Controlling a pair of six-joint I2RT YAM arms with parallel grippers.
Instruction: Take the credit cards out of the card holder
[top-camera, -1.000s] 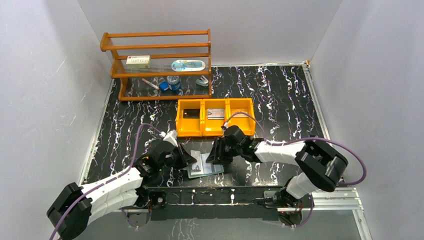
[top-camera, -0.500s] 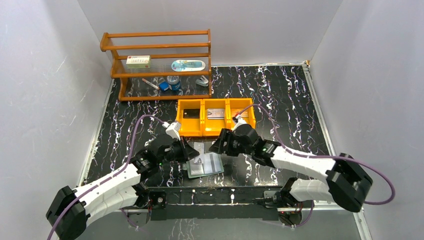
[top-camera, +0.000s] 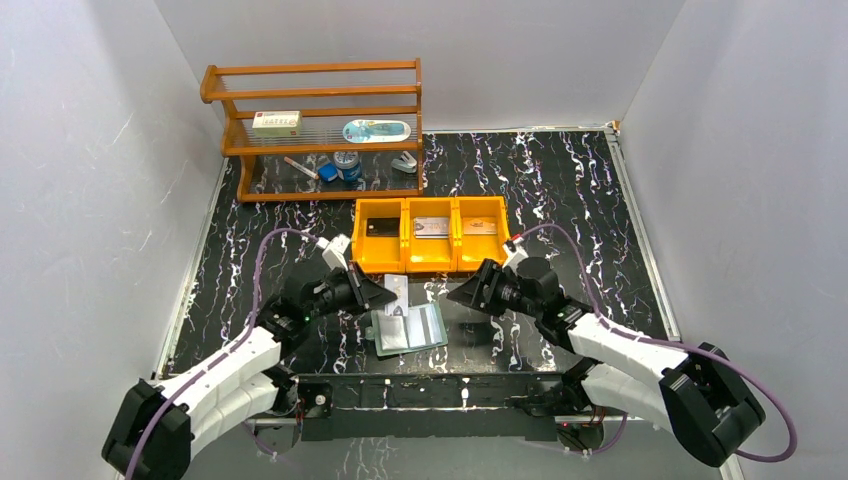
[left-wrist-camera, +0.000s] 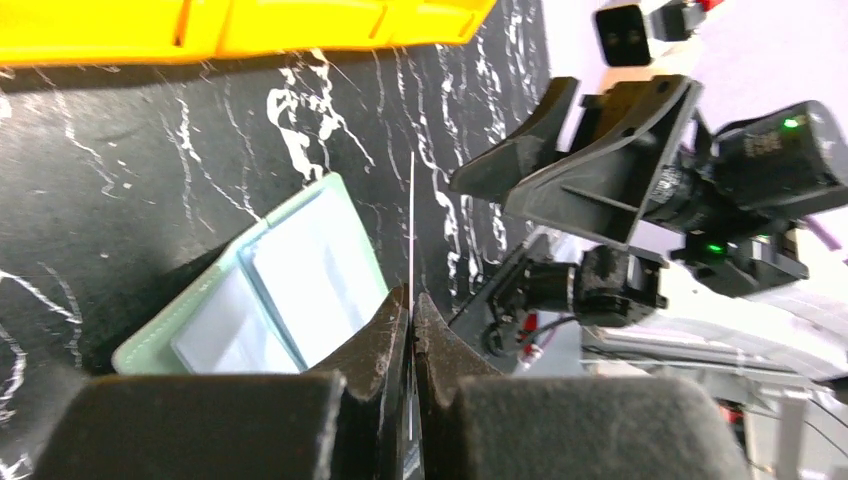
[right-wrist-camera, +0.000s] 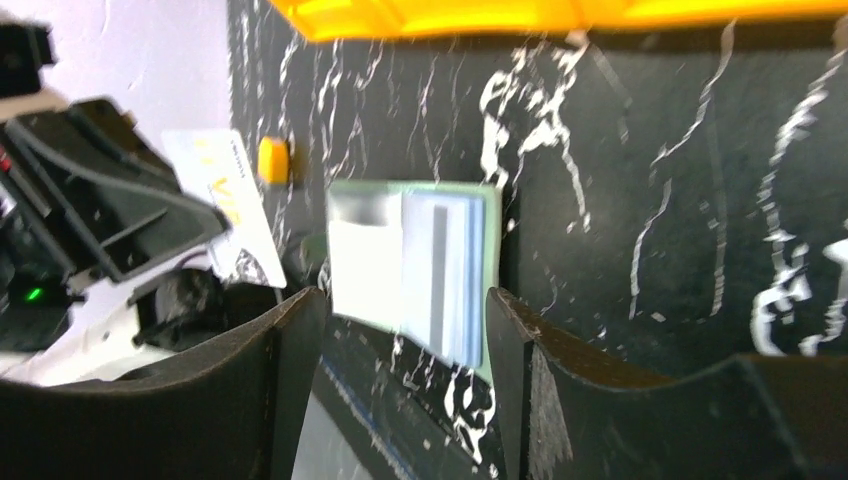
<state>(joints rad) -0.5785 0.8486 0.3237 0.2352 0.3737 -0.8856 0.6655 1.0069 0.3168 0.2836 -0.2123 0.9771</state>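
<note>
The muted-green card holder (top-camera: 408, 328) lies open on the black marbled table near the front edge, its pale pockets up. It also shows in the left wrist view (left-wrist-camera: 290, 290) and the right wrist view (right-wrist-camera: 410, 265). My left gripper (top-camera: 378, 293) is shut on a pale credit card (top-camera: 396, 292), held just above the holder's far-left corner. The card is edge-on in the left wrist view (left-wrist-camera: 411, 220) and face-on in the right wrist view (right-wrist-camera: 225, 205). My right gripper (top-camera: 468, 293) is open and empty, to the right of the holder (right-wrist-camera: 405, 297).
An orange three-compartment tray (top-camera: 430, 262) stands just behind the holder, with a black card (top-camera: 378, 227), a silver-grey card (top-camera: 432, 227) and a tan card (top-camera: 480, 227) in it. A wooden shelf rack (top-camera: 315, 130) with small items stands at the back left.
My right gripper has drawn back to the right, away from the holder. My left gripper has moved up and toward the tray, with the pale card out of the holder.
</note>
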